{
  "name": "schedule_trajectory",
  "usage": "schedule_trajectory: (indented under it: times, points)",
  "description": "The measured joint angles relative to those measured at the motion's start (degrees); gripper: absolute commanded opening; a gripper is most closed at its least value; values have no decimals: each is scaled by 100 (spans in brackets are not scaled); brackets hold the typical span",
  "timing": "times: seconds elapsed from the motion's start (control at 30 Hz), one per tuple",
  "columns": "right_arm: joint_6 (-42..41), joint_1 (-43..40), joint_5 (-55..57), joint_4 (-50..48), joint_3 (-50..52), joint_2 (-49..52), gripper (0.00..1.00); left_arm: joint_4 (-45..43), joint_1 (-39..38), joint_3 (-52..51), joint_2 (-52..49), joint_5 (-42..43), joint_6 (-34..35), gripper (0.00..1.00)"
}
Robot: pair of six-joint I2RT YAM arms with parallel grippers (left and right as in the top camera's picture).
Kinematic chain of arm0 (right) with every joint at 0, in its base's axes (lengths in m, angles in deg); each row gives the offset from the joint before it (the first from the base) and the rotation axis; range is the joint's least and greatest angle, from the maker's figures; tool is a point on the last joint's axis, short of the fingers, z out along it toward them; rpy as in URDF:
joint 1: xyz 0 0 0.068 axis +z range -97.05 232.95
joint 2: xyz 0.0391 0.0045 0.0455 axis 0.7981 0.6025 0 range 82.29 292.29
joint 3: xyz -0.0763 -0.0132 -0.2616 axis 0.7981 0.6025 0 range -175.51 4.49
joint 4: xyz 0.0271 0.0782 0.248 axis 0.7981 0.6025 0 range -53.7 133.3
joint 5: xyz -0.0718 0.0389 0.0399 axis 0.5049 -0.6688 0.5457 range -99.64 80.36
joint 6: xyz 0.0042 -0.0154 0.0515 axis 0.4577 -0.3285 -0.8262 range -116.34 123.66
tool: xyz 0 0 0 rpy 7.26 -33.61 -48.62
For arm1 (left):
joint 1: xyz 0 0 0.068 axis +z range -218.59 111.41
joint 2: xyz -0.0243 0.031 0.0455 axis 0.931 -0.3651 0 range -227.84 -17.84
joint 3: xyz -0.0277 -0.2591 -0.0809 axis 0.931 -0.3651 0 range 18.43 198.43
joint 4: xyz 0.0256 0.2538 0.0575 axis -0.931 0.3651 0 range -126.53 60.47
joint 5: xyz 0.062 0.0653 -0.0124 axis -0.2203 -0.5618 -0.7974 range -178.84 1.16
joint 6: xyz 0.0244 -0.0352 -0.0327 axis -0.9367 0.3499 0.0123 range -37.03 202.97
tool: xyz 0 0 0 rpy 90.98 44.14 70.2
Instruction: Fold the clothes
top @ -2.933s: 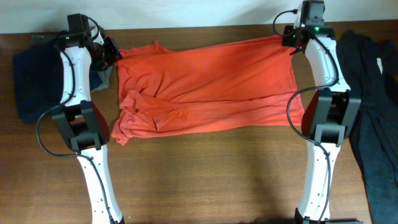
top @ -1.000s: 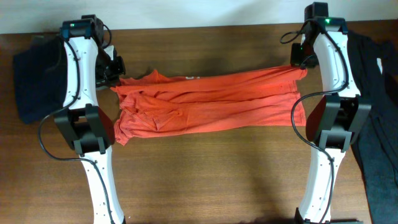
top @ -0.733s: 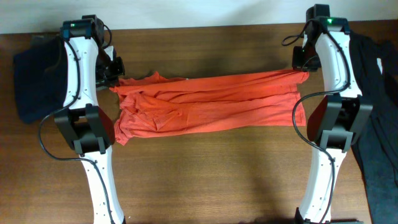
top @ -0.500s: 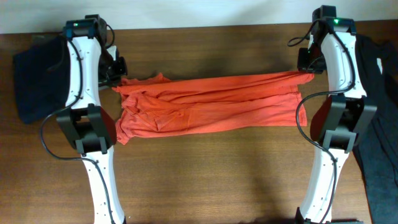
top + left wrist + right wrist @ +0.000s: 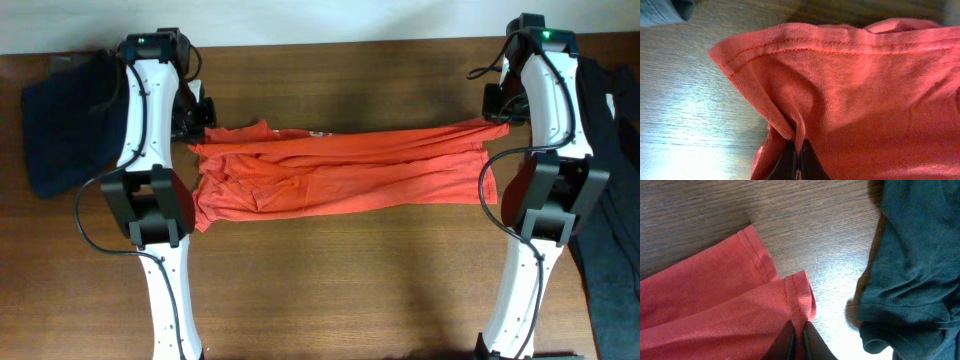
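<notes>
While I watch overhead, orange-red fabric T-shirt (image 5: 340, 170) lies as long doubled band across brown wooden table (image 5: 340, 290), 9 to 3 o'clock. Left gripper (image 5: 797, 150) at 10 o'clock pinches its corner. Right gripper (image 5: 797, 332) at 2 o'clock is clamped on hem. Dark grey fabric garment (image 5: 910, 255) just beside it at 3 o'clock.

Orange-red T-shirt (image 5: 340, 170): folded lengthwise into long band, laid stretched left to right across far middle, wrinkled and bunched at left end. Navy garment (image 5: 60, 130): heaped at far left. Dark garment (image 5: 610, 200): draped along right edge.
</notes>
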Motion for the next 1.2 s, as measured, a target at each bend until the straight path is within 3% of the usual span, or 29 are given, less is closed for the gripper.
schedule_trajectory:
  times: [0.43, 0.47, 0.57, 0.6, 0.67, 0.77, 0.97, 1.13, 1.2]
  points:
    - [-2, 0, 44, 293, 0, -4, 19, 0, -13, -669, 0, -72, -105, 1]
    - [-4, -2, 59, 299, 0, -4, 24, 0, -13, -669, 0, -74, -109, 2]
    - [-4, -7, 79, 315, 0, -4, 33, 2, -13, -669, 0, -81, -157, 28]
    - [-15, -7, 85, 313, 0, -4, 35, 0, -13, -669, 0, -85, -142, 42]
    - [-2, -9, 105, 315, 0, -4, 36, 4, -13, -671, 0, -105, -205, 49]
    - [-7, -11, 105, 315, 0, -4, 41, 4, -44, -671, 2, -129, -208, 76]
    - [0, -11, 107, 308, 0, -4, 51, 9, -256, -686, 278, -258, -251, 80]
    - [-28, -11, -66, 291, 0, -4, 71, -52, -385, -686, 702, -378, -254, 80]
    - [-24, -11, -282, 291, 0, -4, 79, -219, -387, -686, 774, -400, -254, 86]
